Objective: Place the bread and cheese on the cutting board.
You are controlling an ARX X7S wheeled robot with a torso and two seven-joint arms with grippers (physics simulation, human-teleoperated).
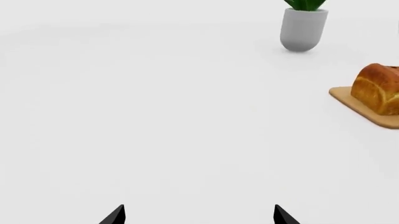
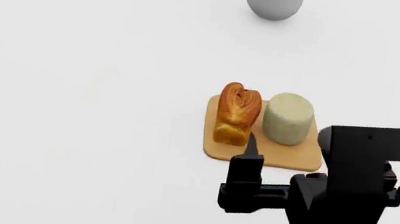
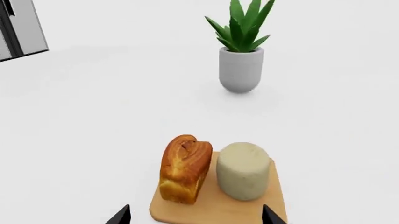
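- Tabletop (image 2: 94,72) fills nearly every view: a plain, matte white surface with soft shading and no visible edge in the head view.
- Bread (image 2: 237,113) stands upright on the cutting board (image 2: 288,158), on its left half as the head camera sees it, split top facing up.
- Cheese (image 2: 288,118) stands on the same board, just beside the loaf on its right; whether the two touch cannot be told (the gap is very narrow).
- The board lies flat on the white surface, right of centre in the head view, with bare wood showing along its near edge.
- The right gripper (image 3: 195,216) hovers just short of the board's near edge; its two dark fingertips (image 3: 121,215) stand well apart, with nothing between them, so it is spread wide and holds nothing.
- The left gripper (image 1: 198,215) is over bare tabletop, well apart from the board; its tips are likewise parted and empty.
- A potted plant (image 3: 240,46), green spiky leaves in a light grey rounded pot, stands farther back on the surface, beyond the board.
- In the right wrist view a grey panelled object (image 3: 22,28) shows at the far corner of the room (too cropped to identify).
- The left wrist view catches only the loaf's end and one corner of the board at its margin.
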